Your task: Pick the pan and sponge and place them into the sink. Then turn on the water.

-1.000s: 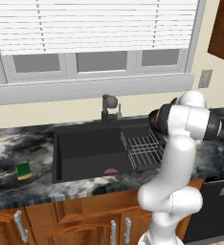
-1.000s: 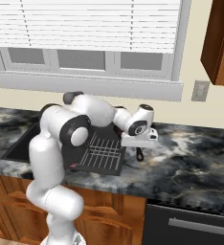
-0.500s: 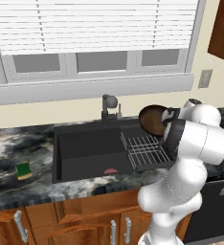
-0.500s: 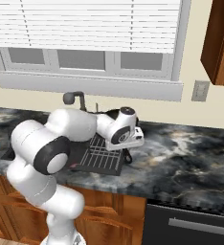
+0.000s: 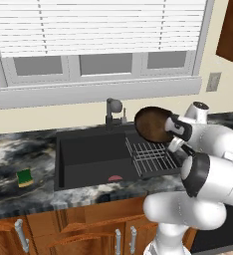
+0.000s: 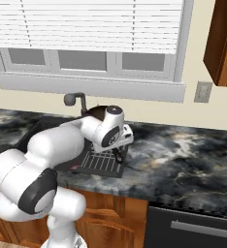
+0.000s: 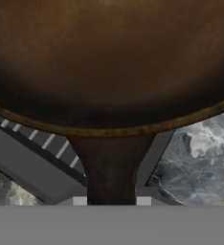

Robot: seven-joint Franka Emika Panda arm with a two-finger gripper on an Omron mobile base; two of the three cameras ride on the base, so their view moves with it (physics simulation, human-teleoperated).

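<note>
The pan (image 5: 152, 124) is tilted in the air, its dark brown inside facing up and toward the front, above the wire rack (image 5: 151, 157) in the right section of the black sink (image 5: 88, 154). My gripper (image 5: 175, 133) is shut on its short handle (image 7: 111, 167). In the hand view the pan's bowl (image 7: 109, 57) spans the top, with rack wires (image 7: 47, 141) below it. In the right base view the pan's rim (image 6: 98, 114) peeks out behind the hand. The green and yellow sponge (image 5: 24, 177) lies on the counter left of the basin. No water falls from the faucet (image 5: 112, 112).
Dark marbled counter (image 6: 183, 160) stretches to the right of the sink. The faucet (image 6: 76, 100) stands behind the basin under the window sill. A small red item (image 5: 115, 178) lies on the basin floor near its front wall. Wooden cabinets run below.
The arm has swung left from the right counter, carrying the pan from over the counter to above the sink's rack. The sponge has not moved.
</note>
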